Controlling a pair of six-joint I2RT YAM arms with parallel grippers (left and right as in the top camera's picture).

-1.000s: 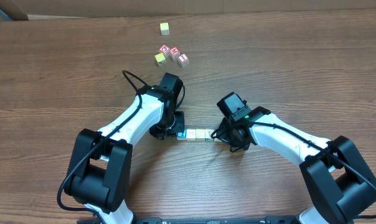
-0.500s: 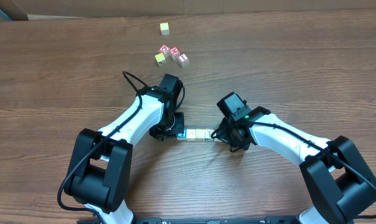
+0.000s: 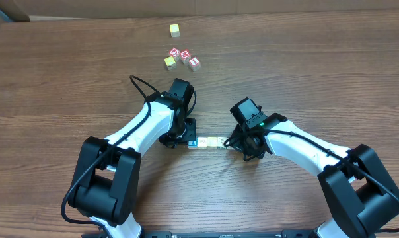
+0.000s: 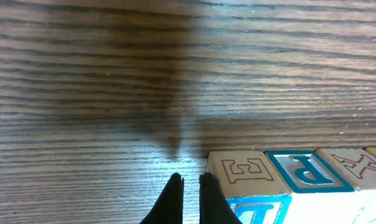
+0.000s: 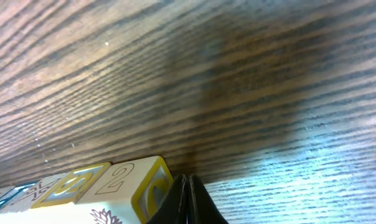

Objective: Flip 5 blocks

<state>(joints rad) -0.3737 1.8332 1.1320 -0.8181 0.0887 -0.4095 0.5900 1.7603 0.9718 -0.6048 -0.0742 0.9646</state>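
Left gripper (image 4: 189, 182): fingers drawn together with only a thin slit between them, pinching nothing, tips low over the surface (image 4: 101, 93).
Right gripper (image 5: 187, 182): fingers pressed flat against each other, holding nothing, tips down at the surface.
Blocks (image 3: 209, 142): one straight row on the surface, running from just beside the left gripper (image 3: 188, 140) across to just beside the right gripper (image 3: 234, 147).
Left end of row: E block (image 4: 243, 169) sits just to the right of the left gripper's tips, P block (image 4: 309, 171) next along. Whether the tips touch it cannot be told.
Right end of row: "2" block (image 5: 129, 177), with a yellow side face, lies just to the left of the right gripper's tips.
Other cubes: red-and-white cubes (image 3: 185, 55) and a yellow cube (image 3: 169, 62) in a cluster well beyond both grippers. Lone cube (image 3: 175, 30) farther still.
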